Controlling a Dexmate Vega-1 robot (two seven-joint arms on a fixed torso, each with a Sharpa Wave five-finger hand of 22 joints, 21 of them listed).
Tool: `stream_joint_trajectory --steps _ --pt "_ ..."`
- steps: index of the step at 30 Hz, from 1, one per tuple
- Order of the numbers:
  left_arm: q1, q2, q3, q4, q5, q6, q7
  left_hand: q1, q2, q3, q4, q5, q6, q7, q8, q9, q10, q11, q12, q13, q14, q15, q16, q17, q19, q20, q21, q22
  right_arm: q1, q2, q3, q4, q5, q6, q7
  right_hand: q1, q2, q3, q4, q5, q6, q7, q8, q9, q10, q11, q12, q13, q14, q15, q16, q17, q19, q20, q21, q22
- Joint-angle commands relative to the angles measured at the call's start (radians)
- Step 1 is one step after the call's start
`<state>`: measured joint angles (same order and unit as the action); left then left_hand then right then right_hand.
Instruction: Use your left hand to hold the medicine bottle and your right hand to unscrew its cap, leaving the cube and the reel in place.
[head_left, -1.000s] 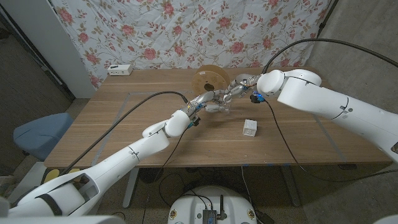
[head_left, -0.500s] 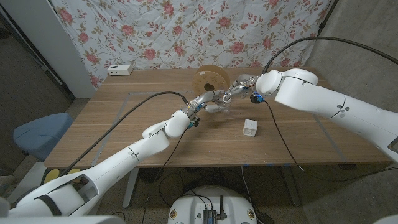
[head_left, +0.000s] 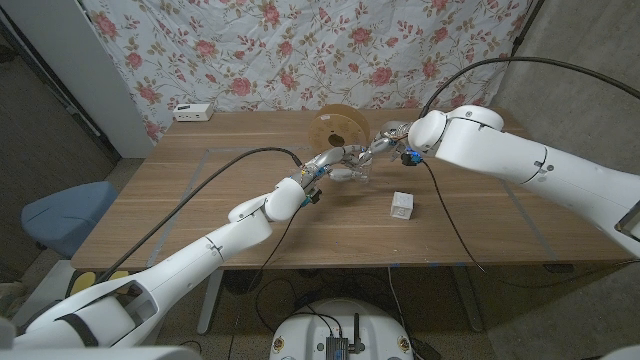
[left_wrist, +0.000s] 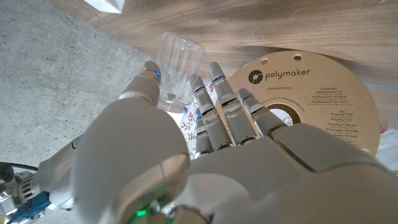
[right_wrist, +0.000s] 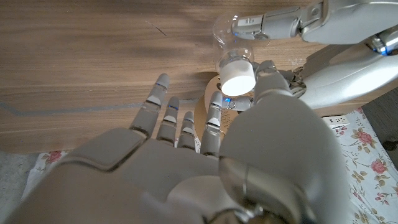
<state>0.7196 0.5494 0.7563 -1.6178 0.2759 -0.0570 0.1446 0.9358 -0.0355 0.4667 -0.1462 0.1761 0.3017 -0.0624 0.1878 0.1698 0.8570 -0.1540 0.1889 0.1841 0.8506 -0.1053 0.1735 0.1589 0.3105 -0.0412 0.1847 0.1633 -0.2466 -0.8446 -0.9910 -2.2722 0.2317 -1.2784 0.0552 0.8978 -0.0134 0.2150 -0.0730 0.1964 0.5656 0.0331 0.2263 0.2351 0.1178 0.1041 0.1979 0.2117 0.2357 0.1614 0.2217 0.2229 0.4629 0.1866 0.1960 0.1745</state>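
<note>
Where the two arms meet near the far middle of the table (head_left: 200, 190), the clear medicine bottle (head_left: 352, 172) is held off the wood in the left hand (head_left: 335, 163), just in front of the reel (head_left: 338, 125). From the left wrist, the fingers (left_wrist: 217, 93) wrap one side of the bottle and the thumb presses the other. The right wrist view shows the white cap (right_wrist: 238, 73) facing the right hand (head_left: 388, 138), thumb beside it and the other fingers spread apart; whether the thumb touches the cap I cannot tell. The cap is still on the neck.

The reel's cardboard face reads "polymaker" in the left wrist view, with smaller print under it too fine to read. The white cube (head_left: 402, 206) sits apart on the near side, toward the right arm, with bare wood all around it. There is wide open table to the left and along the near edge. A small white box (head_left: 192, 111) lies at the far left corner, against the flowered curtain (head_left: 300, 50)
</note>
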Motion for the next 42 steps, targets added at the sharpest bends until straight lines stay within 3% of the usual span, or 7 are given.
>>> stream_joint_trajectory --steps 1,10,14,33,42 --pt "-0.003 -0.001 -0.001 0.005 -0.001 -0.001 -0.002 -0.002 0.009 0.005 0.000 0.003 0.005 -0.005 -0.002 0.006 0.010 0.000 0.006 0.004 0.005 -0.097 -0.001 0.001 0.001 -0.092 0.001 0.003 0.027 0.017 -0.029 0.015 0.017 -0.023 -0.031 -0.002 0.007 -0.001 -0.002 0.011 0.029 -0.003 0.018 0.007 0.012 0.001 0.011 0.002 0.014 0.001 0.004 0.000 0.011 0.001 0.007 0.003" --pt "-0.008 -0.003 0.000 0.014 -0.002 -0.010 -0.003 -0.002 0.010 0.006 0.000 0.003 0.005 -0.004 -0.002 0.006 0.009 -0.001 0.005 0.004 0.005 -0.097 -0.001 0.001 0.001 -0.092 0.001 0.003 0.033 0.020 -0.044 0.008 0.015 -0.035 -0.062 0.012 0.018 0.004 -0.017 0.020 0.098 -0.017 0.050 0.016 0.037 -0.009 0.017 0.001 0.033 -0.011 0.010 -0.002 0.023 -0.005 0.011 0.003" --pt "-0.009 -0.003 0.000 0.017 -0.003 -0.016 -0.003 -0.003 0.009 0.006 0.000 0.003 0.005 -0.005 -0.002 0.006 0.009 -0.002 0.005 0.004 0.005 -0.097 -0.001 0.001 0.001 -0.093 0.001 0.003 0.029 0.023 -0.043 0.008 0.014 -0.036 -0.077 0.019 0.023 0.007 -0.024 0.022 0.128 -0.038 0.065 0.021 0.048 -0.015 0.019 0.001 0.043 -0.019 0.013 -0.002 0.030 -0.009 0.012 0.003" --pt "-0.002 -0.003 -0.001 0.004 -0.001 0.000 0.000 -0.004 0.011 0.007 0.001 0.003 0.005 -0.005 -0.002 0.006 0.009 -0.002 0.005 0.004 0.005 -0.097 -0.001 0.001 0.001 -0.092 0.001 0.003 0.051 0.025 -0.089 -0.002 0.002 -0.055 -0.101 0.047 0.026 0.014 -0.047 0.027 0.158 -0.052 0.084 0.030 0.070 -0.035 0.022 0.000 0.060 -0.041 0.019 -0.003 0.043 -0.023 0.014 0.003" --pt "-0.004 -0.003 0.001 0.009 -0.001 -0.009 -0.002 -0.004 0.011 0.007 0.001 0.003 0.005 -0.004 -0.002 0.006 0.009 0.000 0.005 0.004 0.006 -0.096 -0.001 0.001 0.001 -0.092 0.001 0.003 0.032 0.025 -0.080 -0.014 -0.002 -0.059 -0.134 0.055 0.028 0.016 -0.054 0.028 0.179 -0.061 0.098 0.035 0.083 -0.039 0.024 0.000 0.072 -0.057 0.024 -0.002 0.050 -0.036 0.016 0.003"
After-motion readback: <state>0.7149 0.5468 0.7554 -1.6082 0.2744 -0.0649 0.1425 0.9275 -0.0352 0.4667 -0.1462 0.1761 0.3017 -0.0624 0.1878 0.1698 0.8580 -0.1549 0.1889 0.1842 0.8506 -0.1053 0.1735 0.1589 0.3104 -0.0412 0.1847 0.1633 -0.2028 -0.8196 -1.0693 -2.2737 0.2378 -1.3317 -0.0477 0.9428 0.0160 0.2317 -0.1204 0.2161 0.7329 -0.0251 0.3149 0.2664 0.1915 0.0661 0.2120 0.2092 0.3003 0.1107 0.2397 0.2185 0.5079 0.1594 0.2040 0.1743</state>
